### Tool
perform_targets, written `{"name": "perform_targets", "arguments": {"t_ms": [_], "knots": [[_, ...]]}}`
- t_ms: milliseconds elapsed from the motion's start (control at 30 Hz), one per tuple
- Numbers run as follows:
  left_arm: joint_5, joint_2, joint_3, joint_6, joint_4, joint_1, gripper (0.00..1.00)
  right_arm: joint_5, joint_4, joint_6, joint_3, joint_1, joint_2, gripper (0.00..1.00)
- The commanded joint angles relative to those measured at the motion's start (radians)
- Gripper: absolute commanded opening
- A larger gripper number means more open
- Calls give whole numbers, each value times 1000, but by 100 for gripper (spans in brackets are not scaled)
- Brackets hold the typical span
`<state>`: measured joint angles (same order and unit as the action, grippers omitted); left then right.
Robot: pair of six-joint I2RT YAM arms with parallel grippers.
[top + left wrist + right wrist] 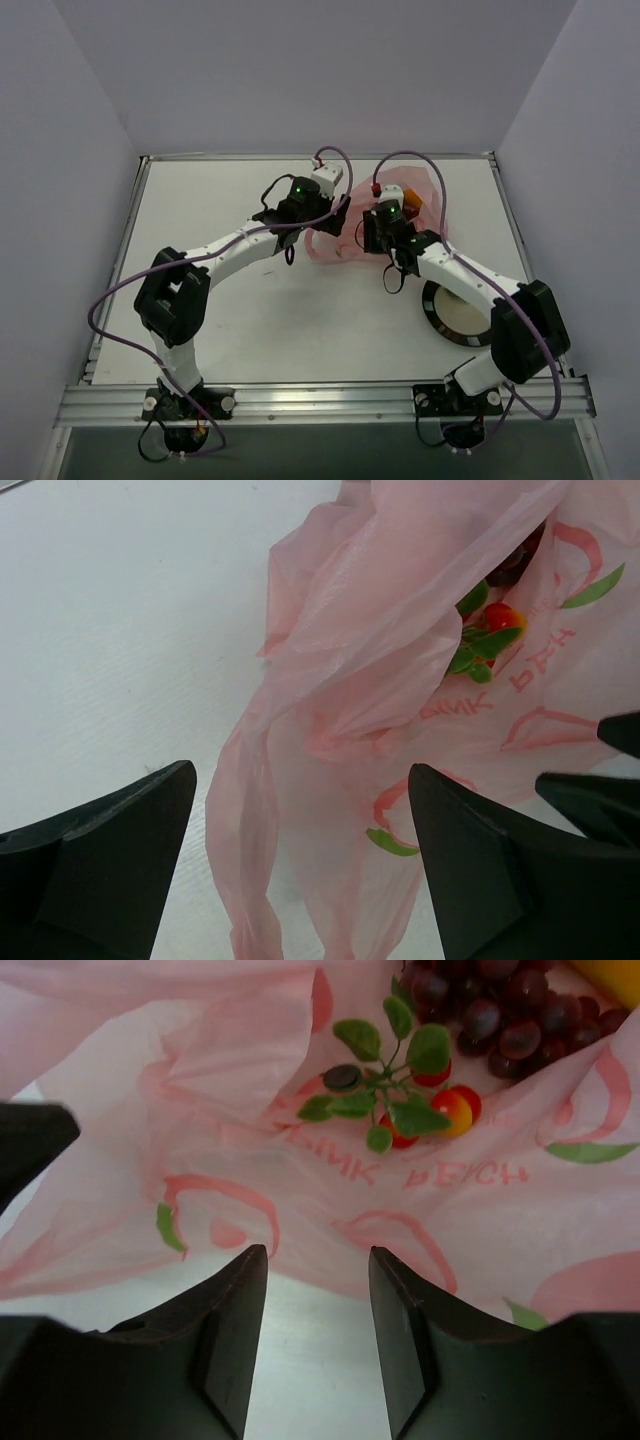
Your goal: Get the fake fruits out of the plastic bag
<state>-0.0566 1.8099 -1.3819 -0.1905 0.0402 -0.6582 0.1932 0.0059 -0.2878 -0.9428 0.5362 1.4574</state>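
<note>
The pink plastic bag (345, 240) lies crumpled on the table between my two grippers. In the right wrist view the bag (250, 1160) is open toward me and holds a dark purple grape bunch (500, 1010), a sprig with green leaves and small red-orange fruits (405, 1110) and an orange-yellow fruit (615, 975) at the top right corner. My right gripper (318, 1260) is open, its tips at the bag's near edge, holding nothing. My left gripper (300, 790) is open, with a fold of the bag (330, 730) hanging between its fingers. The bright green round fruit is hidden.
A round black-rimmed plate (436, 312) lies on the table under my right arm, near the front right. Purple cables loop over both arms. White walls enclose the table at the back and sides.
</note>
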Motion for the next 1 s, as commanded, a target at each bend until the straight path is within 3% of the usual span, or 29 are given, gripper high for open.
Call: {"name": "perform_targets", "arguments": {"t_ms": [0, 367, 967], "knots": [[-8, -4, -59, 2, -10, 15, 85, -3, 72, 79, -79, -56, 70, 42], [-20, 6, -37, -30, 35, 31, 77, -97, 150, 91, -162, -105, 238, 46], [-52, 34, -40, -40, 46, 42, 64, -11, 192, 98, -223, -107, 386, 45]]}}
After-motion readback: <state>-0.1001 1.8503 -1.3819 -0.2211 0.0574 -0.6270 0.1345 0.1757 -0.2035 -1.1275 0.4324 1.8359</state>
